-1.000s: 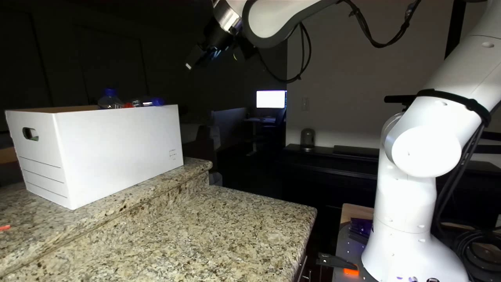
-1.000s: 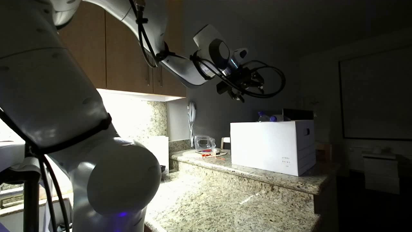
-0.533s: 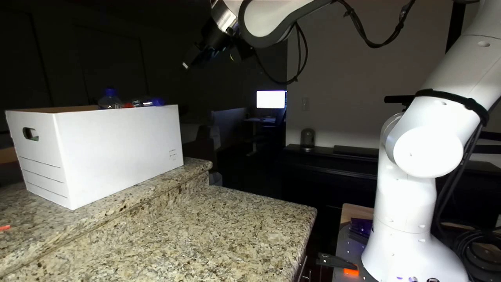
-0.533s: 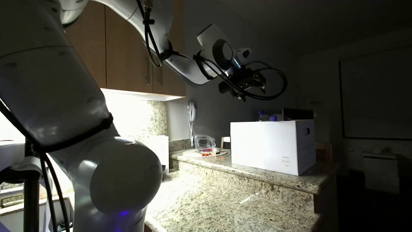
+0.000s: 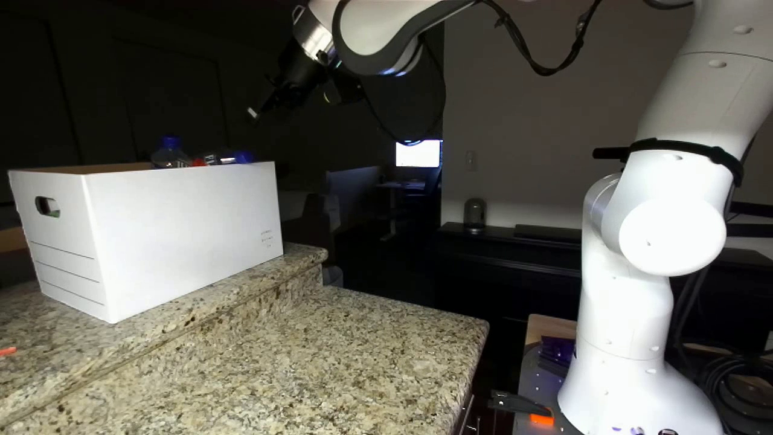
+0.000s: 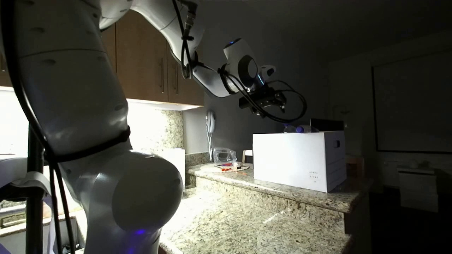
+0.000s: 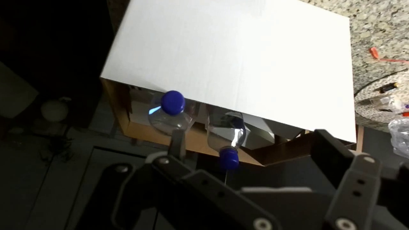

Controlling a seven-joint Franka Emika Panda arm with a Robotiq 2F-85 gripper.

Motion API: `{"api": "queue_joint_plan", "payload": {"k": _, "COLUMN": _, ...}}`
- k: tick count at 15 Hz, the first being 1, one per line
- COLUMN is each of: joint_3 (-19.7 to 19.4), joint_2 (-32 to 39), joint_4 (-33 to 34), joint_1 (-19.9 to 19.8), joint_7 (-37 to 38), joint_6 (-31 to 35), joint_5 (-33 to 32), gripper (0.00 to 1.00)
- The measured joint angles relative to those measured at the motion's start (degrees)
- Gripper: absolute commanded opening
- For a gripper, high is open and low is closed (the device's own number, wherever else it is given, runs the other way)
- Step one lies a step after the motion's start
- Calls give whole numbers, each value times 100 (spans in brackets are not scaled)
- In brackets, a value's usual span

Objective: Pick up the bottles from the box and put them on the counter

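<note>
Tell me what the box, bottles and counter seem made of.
The box looks like cardboard: matte white outside, brown inside. The bottles are likely glossy clear plastic: transparent, with bright highlights. The counter may be granite or a lookalike: speckled beige and brown, its glints suggesting polish.

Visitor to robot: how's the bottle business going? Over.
Tool open, empty, higher than the box. Two blue-capped bottles inside, poking out on top. Box itself might crowd the grasp.

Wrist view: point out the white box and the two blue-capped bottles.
White box (image 7: pixel 236 60): wrist view, on its long outer side wall.
Bottle at picture left (image 7: pixel 172 107): wrist view, on its blue cap.
Bottle at picture right (image 7: pixel 226 135): wrist view, on its clear body.
</note>
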Motion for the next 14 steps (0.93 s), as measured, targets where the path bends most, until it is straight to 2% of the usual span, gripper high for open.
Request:
{"api": "queue_joint_plan", "payload": {"k": 3, "joint_3": 49, "joint_2": 536, "joint_4": 552, "joint_1": 5, "joint_7": 5, "joint_6": -185, "joint_5": 7, "gripper": 100}}
{"api": "queue_joint_plan", "payload": {"k": 8, "joint_3": 14, "joint_2": 1197, "joint_4": 1517, "joint_1": -252, "joint_7": 81, "joint_6": -972, "joint_5": -6, "gripper": 100}}
{"api": "queue_joint_plan", "payload": {"k": 11, "joint_3": -58, "joint_2": 1421, "joint_4": 1854, "joint_1": -309, "joint_7": 128, "joint_6": -1337, "joint_5": -1, "gripper": 100}}
{"api": "queue_joint_plan", "payload": {"k": 14, "joint_3": -81, "joint_2": 1599, "joint_4": 2021, "joint_1": -308, "joint_7": 130, "joint_6": -1399, "joint_5": 47, "gripper": 100}}
